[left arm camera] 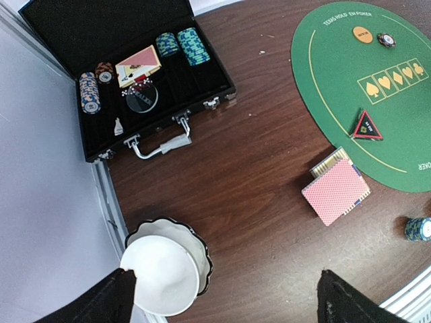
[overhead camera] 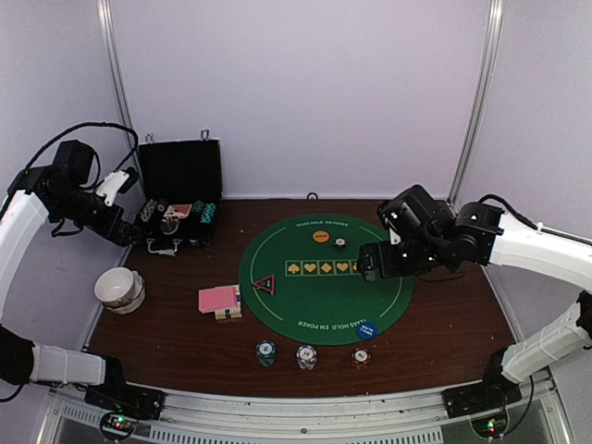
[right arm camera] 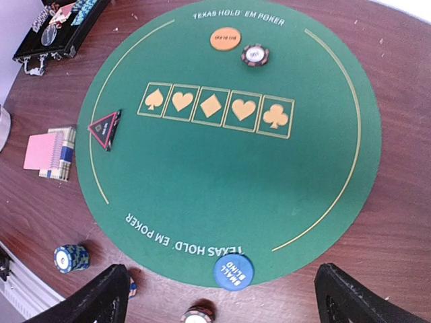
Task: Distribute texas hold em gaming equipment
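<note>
The left gripper (left arm camera: 225, 303) and right gripper (right arm camera: 225, 303) both had jaws spread wide, nothing held. The pink-backed cards (overhead camera: 219, 300) sat on the surface (overhead camera: 444, 314) just left of the green mat (overhead camera: 324, 296), so left arm's side, I'd say.

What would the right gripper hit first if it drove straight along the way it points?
Probably the green mat, right by the blue disc at its edge. Nothing shows between the open right gripper and the mat, though depth is unclear.
</note>
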